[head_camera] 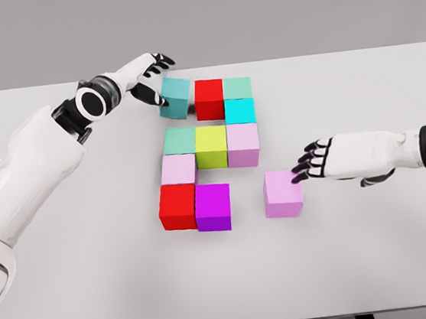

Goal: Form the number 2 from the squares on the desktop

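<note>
Coloured cubes stand in a block figure on the white table (377,248). The top row has a teal cube (176,97), a red cube (209,98) and a mint cube (237,88), with a cyan cube (240,111) below the mint one. The middle row holds a green-teal cube (179,140), a yellow-green cube (211,146) and a pale pink cube (243,144). Below come a light pink cube (178,169), a red cube (177,206) and a magenta cube (213,206). A lilac cube (283,193) stands apart to the right. My left hand (150,78) touches the teal cube's left side, which sits slightly askew. My right hand (309,161) has its fingertips at the lilac cube's upper right edge.
The table's far edge runs just behind the top row. Both forearms lie over the table, the left from the lower left, the right from the right edge.
</note>
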You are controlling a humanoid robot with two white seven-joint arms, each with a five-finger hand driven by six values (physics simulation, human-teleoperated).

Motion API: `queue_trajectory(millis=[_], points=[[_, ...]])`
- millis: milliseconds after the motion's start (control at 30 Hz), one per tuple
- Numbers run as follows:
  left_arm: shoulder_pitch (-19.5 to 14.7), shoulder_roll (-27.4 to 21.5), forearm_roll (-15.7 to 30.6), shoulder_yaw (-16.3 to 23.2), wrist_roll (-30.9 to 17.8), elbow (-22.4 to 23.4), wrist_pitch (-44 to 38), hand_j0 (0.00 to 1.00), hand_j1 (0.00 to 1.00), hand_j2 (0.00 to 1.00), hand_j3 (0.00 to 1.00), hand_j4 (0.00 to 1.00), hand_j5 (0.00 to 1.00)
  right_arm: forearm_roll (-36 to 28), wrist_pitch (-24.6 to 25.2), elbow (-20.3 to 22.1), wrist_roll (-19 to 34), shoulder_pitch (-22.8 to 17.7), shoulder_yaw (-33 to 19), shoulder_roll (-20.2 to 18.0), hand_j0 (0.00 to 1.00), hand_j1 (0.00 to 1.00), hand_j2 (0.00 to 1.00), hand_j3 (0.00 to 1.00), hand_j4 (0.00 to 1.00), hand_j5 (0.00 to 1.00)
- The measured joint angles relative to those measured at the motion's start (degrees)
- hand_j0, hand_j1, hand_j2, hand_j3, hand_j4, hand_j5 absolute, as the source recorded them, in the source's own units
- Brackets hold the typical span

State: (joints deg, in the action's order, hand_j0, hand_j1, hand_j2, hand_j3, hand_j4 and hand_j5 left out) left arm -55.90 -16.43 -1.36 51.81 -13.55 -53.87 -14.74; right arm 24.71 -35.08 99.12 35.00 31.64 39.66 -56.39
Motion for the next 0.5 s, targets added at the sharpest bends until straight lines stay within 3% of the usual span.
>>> queue_trajectory(millis=[367, 500], points=[[-0.26, 0.29, 0.00, 0.08, -0.09, -0.05, 0.14, 1.00, 1.00, 1.00, 1.00, 1.00, 1.00, -0.32, -0.02, 1.15, 0.01, 0.70, 1.19, 1.55, 1.00, 1.00, 1.00, 1.00, 1.00, 1.00], [-0.09, -0.64, 0.18, 0.03, -0.39, -2.28, 0.54, 1.00, 1.00, 1.00, 1.00, 1.00, 1.00, -2.72, -0.04, 1.36, 0.02, 2.63, 1.12, 2.17, 1.00, 1.00, 1.00, 1.00, 1.00, 1.00]])
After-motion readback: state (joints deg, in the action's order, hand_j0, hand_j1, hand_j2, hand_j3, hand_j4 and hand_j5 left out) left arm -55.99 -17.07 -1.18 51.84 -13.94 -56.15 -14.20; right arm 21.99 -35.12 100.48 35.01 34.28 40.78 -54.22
